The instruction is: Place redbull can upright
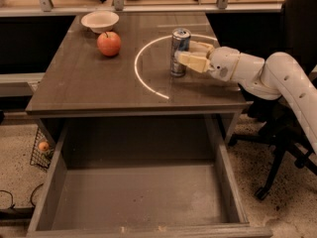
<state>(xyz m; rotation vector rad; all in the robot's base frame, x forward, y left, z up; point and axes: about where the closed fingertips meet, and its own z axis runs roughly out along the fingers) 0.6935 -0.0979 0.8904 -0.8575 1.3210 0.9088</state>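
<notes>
The redbull can [180,46] stands upright on the dark wooden table [99,83], inside a white arc marking, right of centre. It is blue and silver with a silver top. My gripper [184,56] reaches in from the right at mid-height of the can. Its cream fingers [192,61] sit on either side of the can, one across its front and one behind it, opening. The white arm [277,76] stretches away to the right edge.
A red apple [109,43] and a white bowl [100,20] sit at the table's back left. An open drawer [138,192] juts out below the front edge. A black office chair [292,29] stands to the right. A wire basket [42,148] is on the floor at left.
</notes>
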